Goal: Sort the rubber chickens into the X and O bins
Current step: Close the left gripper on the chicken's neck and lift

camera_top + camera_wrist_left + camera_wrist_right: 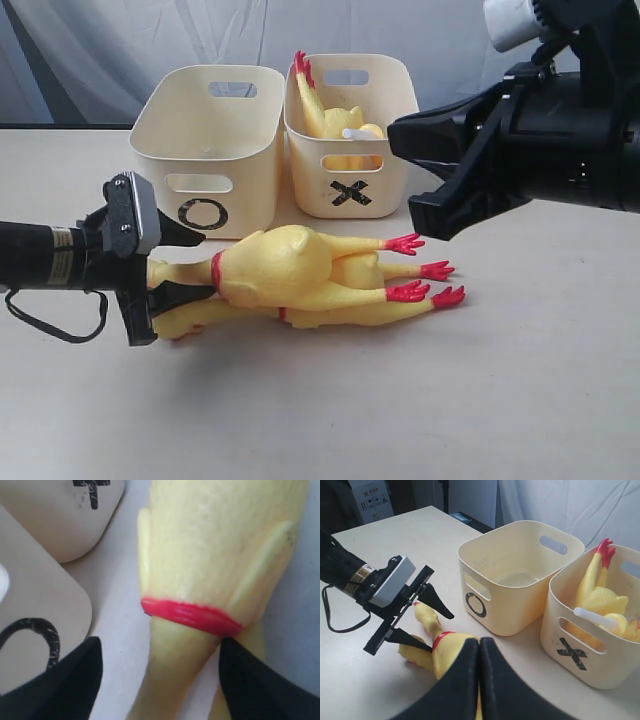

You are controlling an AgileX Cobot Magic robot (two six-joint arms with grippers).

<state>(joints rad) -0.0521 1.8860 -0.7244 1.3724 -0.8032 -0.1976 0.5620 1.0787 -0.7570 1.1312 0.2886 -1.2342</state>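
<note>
1. Exterior view: the rubber chicken (pixel 290 265) lies on the table (pixel 500 400), neck left, feet right.
2. Left wrist view: the left gripper (pixel 160 685) has its jaws apart, one each side of the neck.
3. Right wrist view: the right gripper (pixel 479 680) has its jaws together, empty, farther from it.

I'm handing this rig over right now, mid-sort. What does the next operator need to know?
Left gripper: open, jaws straddling the neck of the chicken nearer the bins, not closed on it.
Right gripper: shut, empty, in the air by the X bin.
On the table: that chicken and a second chicken beside it, in front of the bins.
Done: a sorted chicken shows in the X bin, maybe more; the O bin looks empty.
Left to do: grip, then sort both table chickens.
</note>
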